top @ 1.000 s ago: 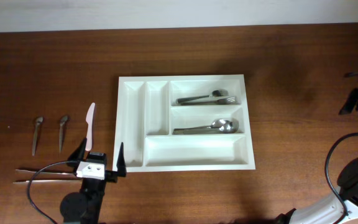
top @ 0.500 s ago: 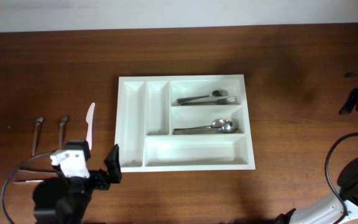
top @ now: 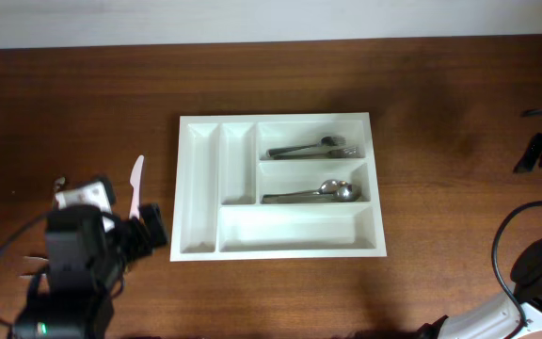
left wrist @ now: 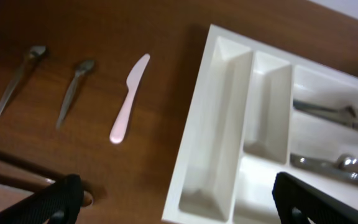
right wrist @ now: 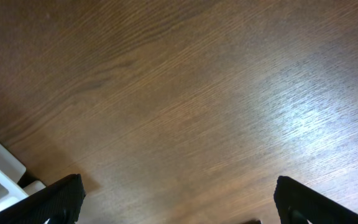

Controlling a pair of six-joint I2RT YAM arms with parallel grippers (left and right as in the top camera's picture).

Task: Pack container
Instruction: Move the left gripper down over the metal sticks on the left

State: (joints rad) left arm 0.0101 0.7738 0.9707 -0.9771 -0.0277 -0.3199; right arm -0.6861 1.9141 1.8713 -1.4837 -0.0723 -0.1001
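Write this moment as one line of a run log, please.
tray: cutlery in two slots, three empty | pink knife, two small spoons: on table left of tray | left jaws: open, empty | right jaws: open, empty

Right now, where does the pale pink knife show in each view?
Overhead: the knife lies left of centre, just left of the container.
Left wrist: the knife is upper middle, also left of the container.
Right wrist: not in it.
Shared landmark: the container's left wall.

In the container (top: 280,120), both narrow slots and the lowest long compartment lie open; cutlery (top: 309,149) occupies the rest.
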